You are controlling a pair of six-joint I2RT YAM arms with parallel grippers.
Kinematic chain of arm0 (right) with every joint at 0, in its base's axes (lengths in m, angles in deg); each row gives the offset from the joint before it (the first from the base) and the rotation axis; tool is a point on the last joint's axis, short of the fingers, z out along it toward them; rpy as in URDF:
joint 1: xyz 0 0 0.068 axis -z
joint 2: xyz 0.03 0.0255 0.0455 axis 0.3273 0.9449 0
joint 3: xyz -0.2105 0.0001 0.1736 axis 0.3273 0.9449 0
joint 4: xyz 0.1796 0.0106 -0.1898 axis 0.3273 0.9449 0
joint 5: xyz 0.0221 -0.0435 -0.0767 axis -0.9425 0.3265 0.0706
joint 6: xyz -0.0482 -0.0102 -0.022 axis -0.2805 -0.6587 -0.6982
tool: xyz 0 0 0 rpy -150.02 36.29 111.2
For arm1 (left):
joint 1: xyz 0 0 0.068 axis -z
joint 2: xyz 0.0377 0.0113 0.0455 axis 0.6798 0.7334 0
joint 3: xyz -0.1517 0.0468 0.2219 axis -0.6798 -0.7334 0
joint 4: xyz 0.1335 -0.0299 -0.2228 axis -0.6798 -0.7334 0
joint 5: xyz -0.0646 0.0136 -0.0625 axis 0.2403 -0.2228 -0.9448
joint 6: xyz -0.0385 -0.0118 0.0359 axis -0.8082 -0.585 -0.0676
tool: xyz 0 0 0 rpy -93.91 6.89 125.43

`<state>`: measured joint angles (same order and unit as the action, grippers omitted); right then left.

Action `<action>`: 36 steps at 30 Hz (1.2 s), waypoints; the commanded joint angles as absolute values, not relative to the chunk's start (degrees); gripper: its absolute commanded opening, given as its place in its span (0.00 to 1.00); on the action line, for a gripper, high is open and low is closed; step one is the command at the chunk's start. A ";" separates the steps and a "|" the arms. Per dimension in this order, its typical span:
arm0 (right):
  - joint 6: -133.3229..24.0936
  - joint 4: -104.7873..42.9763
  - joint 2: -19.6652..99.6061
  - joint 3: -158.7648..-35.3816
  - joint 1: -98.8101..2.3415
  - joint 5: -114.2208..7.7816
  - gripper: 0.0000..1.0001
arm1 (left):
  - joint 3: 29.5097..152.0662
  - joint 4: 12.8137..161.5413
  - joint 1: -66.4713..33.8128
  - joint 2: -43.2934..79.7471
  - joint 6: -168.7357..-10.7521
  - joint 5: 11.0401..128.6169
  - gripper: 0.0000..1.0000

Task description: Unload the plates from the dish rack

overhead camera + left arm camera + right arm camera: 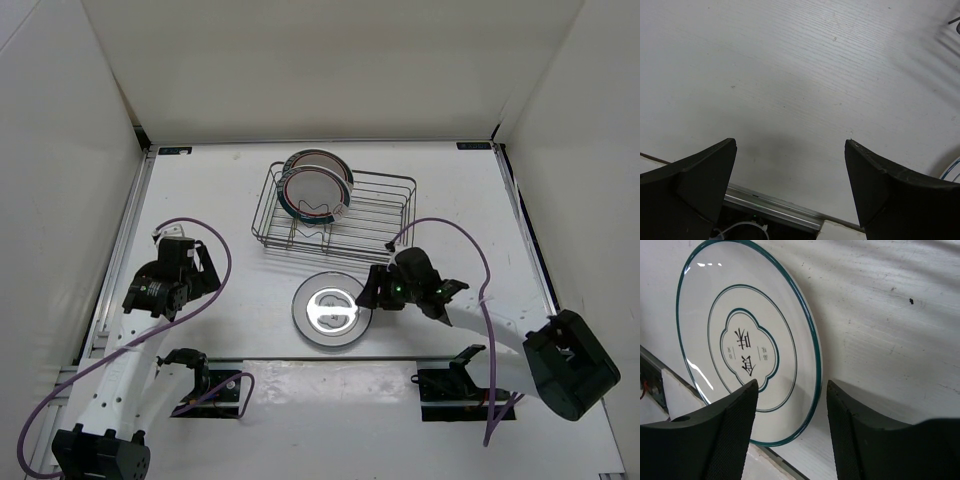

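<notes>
The silver wire dish rack point(385, 205) stands at the back middle of the table. Two plates point(316, 188) with red and teal rim rings stand upright in its left end. A third plate point(330, 308), with a dark rim ring and a centre motif, lies flat on the table in front of the rack. My right gripper point(368, 292) is open at this plate's right edge. In the right wrist view the plate point(747, 340) has its rim between the spread jaws of the right gripper point(792, 385). My left gripper point(207, 268) is open and empty over bare table point(790, 145).
White walls enclose the table on the left, back and right. A metal rail point(775, 207) runs along the near edge by the arm bases. Purple cables point(455, 228) loop above both arms. A sliver of the flat plate's rim point(952, 167) shows in the left wrist view.
</notes>
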<state>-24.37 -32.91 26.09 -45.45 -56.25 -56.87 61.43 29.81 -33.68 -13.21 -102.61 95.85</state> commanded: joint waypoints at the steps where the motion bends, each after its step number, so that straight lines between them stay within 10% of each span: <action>1: -23.72 -28.08 27.09 -47.01 -56.46 -55.34 0.61 | 61.42 30.58 -33.60 -14.20 -102.33 95.76 1.00; 16: -30.57 -11.72 21.90 -57.30 -53.83 -34.25 0.87 | 61.25 30.49 -33.60 -14.64 -102.25 95.67 1.00; 36: -38.58 -8.92 29.73 -69.86 -37.66 -32.31 0.90 | 60.98 30.49 -32.02 -14.64 -101.98 97.34 1.00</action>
